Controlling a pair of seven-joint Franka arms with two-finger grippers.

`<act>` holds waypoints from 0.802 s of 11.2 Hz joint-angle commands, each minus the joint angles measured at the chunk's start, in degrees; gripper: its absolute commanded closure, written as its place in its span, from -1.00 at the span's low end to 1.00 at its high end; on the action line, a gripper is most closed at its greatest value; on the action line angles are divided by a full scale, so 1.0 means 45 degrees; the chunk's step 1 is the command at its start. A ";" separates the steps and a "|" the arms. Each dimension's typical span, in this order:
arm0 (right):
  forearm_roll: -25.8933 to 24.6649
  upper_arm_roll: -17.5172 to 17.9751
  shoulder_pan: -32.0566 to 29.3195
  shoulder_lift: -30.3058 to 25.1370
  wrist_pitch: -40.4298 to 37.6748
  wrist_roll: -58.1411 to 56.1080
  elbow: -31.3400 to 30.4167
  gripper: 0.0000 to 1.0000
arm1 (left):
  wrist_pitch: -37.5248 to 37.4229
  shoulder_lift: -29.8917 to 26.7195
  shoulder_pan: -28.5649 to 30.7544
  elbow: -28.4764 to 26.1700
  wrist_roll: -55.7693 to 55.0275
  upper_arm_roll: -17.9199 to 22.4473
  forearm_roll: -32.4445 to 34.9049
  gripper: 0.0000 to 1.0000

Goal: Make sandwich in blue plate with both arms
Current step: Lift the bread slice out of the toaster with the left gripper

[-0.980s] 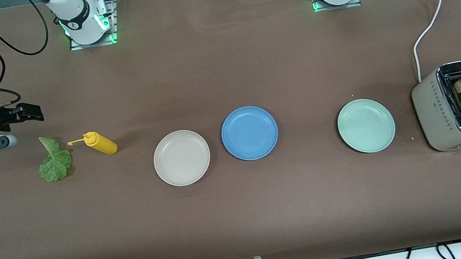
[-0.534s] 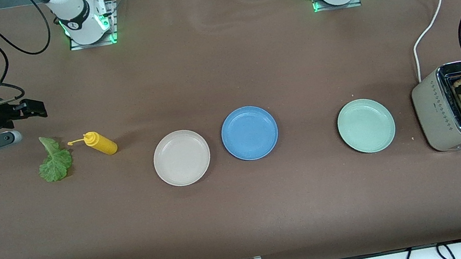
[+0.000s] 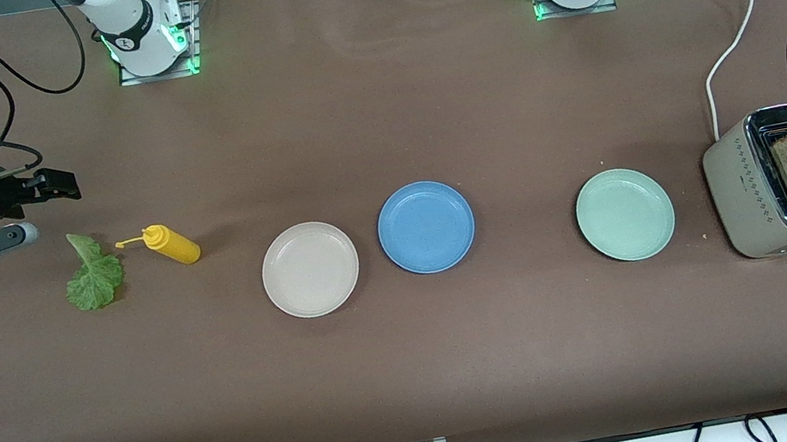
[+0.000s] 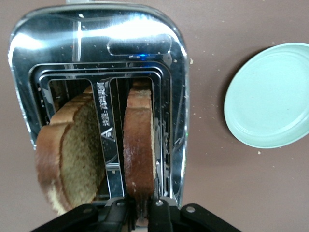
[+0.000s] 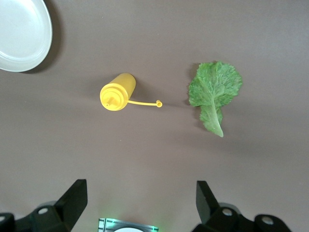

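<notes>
Pinching the top edge of one bread slice [image 4: 139, 154], the left gripper [image 4: 140, 212] sits directly over the toaster [image 3: 748, 191] at the left arm's end of the table, its fingers drawn nearly together on the crust. That slice stands upright in one slot; a second slice [image 4: 72, 154] leans in the neighbouring slot, untouched. Just beside the toaster, toward the middle of the table, lies the mint-green plate [image 3: 625, 214].

The blue plate [image 3: 426, 226] sits bare at the middle of the table, well apart from both grippers, with the cream plate [image 3: 310, 269] just beside it toward the right arm's end.

The right gripper [image 3: 54, 189] hangs above the tabletop at the right arm's end, fingers spread wide and holding nothing. Near it on the table are the lettuce leaf [image 3: 93, 275] and a yellow squeeze bottle [image 3: 173, 244] standing upright, cap hanging off by its strap.
</notes>
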 commanded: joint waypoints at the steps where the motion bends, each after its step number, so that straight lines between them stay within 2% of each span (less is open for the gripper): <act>1: -0.0051 0.0020 0.0016 -0.0058 -0.0175 0.0175 0.0051 -1.00 | -0.1072 -0.1219 -0.0117 0.0175 0.0188 -0.0276 0.0470 1.00; 4: -0.0031 0.0020 0.0016 -0.0039 -0.0156 0.0175 0.0051 -1.00 | -0.1951 -0.2118 -0.1460 0.0723 0.0265 -0.0508 0.0629 1.00; 6: -0.0051 0.0020 0.0016 -0.0039 -0.0136 0.0175 0.0051 -1.00 | -0.1954 -0.2238 -0.2282 0.0878 0.0149 -0.1346 0.0492 1.00; 9: -0.0051 0.0001 -0.0004 -0.0019 -0.0077 0.0175 0.0051 -1.00 | -0.1954 -0.1947 -0.2655 0.1290 0.0129 -0.3025 0.0065 1.00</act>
